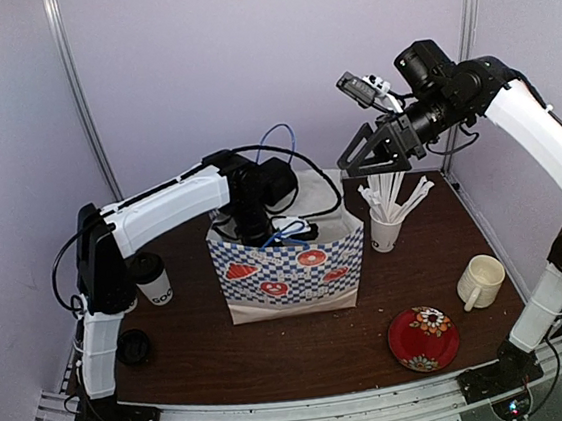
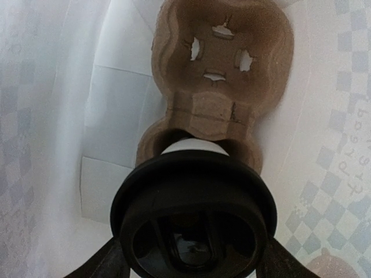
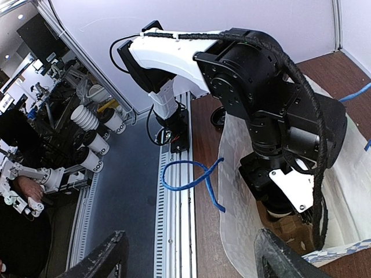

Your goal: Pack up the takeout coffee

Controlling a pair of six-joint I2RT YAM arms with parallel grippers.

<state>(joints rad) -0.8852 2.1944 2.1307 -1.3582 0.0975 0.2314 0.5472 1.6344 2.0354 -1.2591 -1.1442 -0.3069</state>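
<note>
A takeout coffee cup with a black lid stands in the near socket of a brown cardboard carrier at the bottom of the checked paper bag. My left gripper reaches down into the bag. Its fingers sit against both sides of the cup just under the lid, and their tips are hidden. A second lidded cup stands on the table left of the bag. High over the back right of the table, my right gripper is open and holds nothing.
A loose black lid lies near the left arm's base. A cup of white stirrer sticks stands right of the bag, with a cream mug and a red plate nearer the front. The bag has blue cord handles.
</note>
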